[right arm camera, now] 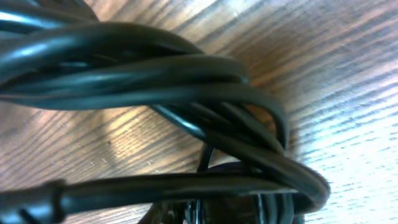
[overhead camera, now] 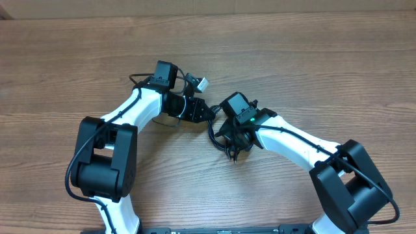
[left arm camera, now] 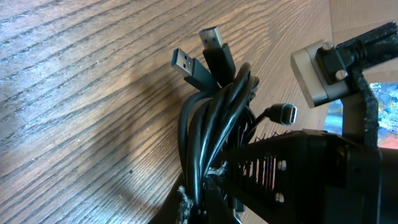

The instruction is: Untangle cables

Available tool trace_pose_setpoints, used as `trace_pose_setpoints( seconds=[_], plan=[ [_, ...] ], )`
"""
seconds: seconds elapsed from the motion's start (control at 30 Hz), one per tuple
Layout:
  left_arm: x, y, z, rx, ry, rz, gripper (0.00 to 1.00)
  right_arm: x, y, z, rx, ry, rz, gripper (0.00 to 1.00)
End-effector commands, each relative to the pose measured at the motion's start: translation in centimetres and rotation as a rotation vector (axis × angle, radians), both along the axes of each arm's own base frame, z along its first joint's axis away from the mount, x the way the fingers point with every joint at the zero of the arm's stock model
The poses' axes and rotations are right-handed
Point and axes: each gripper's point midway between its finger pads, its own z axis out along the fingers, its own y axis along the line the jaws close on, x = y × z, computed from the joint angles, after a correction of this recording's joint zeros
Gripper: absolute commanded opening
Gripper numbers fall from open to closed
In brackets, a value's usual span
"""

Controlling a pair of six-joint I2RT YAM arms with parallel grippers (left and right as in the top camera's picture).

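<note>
My left claw (overhead camera: pixel 197 109) clamped on the cables (left arm camera: pixel 211 118), bundle at mid bench (overhead camera: pixel 97 52) between both arms; right claw (overhead camera: pixel 233 140) closed on a loop beside it; I reckon one anchors, other pulls strands apart; plugs (left arm camera: pixel 189 65) poke free

Overhead, the light is even and fairly bright across the wooden tabletop (overhead camera: pixel 312 58), with soft shadows pooled close under the white arms (overhead camera: pixel 140 107) and no hard glare. In the left wrist view a broad, soft shadow spreads over the wood left of the cables (left arm camera: pixel 211 118) - their black sheaths carry thin highlights, the plugs (left arm camera: pixel 186 62) are sharp, and the top-left grain shines pale. The right wrist view sits too close: the cables are blurred and glossy, filling the frame - bright sheen streaks the wood behind them.
</note>
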Motion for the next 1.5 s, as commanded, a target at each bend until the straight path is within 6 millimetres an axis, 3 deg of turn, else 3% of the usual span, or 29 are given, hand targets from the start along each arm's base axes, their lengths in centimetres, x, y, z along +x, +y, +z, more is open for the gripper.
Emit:
trace_pose_setpoints(
  seconds=[0.0,0.07,0.17,0.2,0.23,0.33,0.43,0.5,0.9,0.97,1.1,1.13,1.23,1.33,1.47],
  plan=[
    [0.3,-0.6,0.8,-0.041,0.005,-0.010,0.04,1.2,0.0,0.3,0.005,-0.039,-0.019,0.04],
    [0.3,-0.6,0.7,-0.037,0.005,-0.009,0.04,1.5,0.5,0.9,0.052,-0.036,-0.002,0.04],
    [0.7,0.1,-0.2,0.029,0.019,0.035,0.04,2.6,1.8,3.4,0.161,-0.089,0.131,0.04],
    [1.0,0.5,-0.6,0.062,0.031,0.062,0.04,3.0,2.3,4.5,0.207,-0.118,0.178,0.04],
    [1.2,0.8,-1.0,0.090,0.039,0.086,0.04,4.0,3.3,7.3,0.330,-0.191,0.261,0.04],
    [1.1,0.8,-0.9,0.088,0.040,0.085,0.04,5.4,4.6,11.1,0.511,-0.298,0.355,0.04],
    [1.1,0.8,-1.0,0.089,0.042,0.085,0.04,6.2,5.7,14.5,0.669,-0.393,0.448,0.04],
    [1.1,0.8,-1.0,0.090,0.043,0.085,0.04,6.4,5.7,15.3,0.703,-0.417,0.467,0.04],
    [1.6,2.4,-2.5,0.210,0.073,0.170,0.04,3.9,2.2,11.3,0.613,-0.233,0.463,0.04],
    [1.6,2.4,-2.5,0.210,0.073,0.170,0.04,3.6,2.3,12.0,0.666,-0.242,0.502,0.04],
    [1.6,2.4,-2.5,0.211,0.074,0.170,0.04,1.9,2.7,15.7,0.876,-0.364,0.742,0.04],
    [1.6,2.4,-2.5,0.211,0.074,0.170,0.04,1.9,2.4,15.6,0.877,-0.362,0.743,0.04],
    [1.6,2.4,-2.5,0.211,0.074,0.170,0.04,2.3,1.0,13.8,0.796,-0.304,0.662,0.04],
    [1.5,2.4,-2.5,0.211,0.075,0.170,0.04,2.8,-1.5,10.7,0.625,-0.218,0.549,0.04],
    [1.5,2.4,-2.5,0.216,0.075,0.171,0.04,2.3,-4.2,7.6,0.440,-0.116,0.463,0.04]
  ],
)
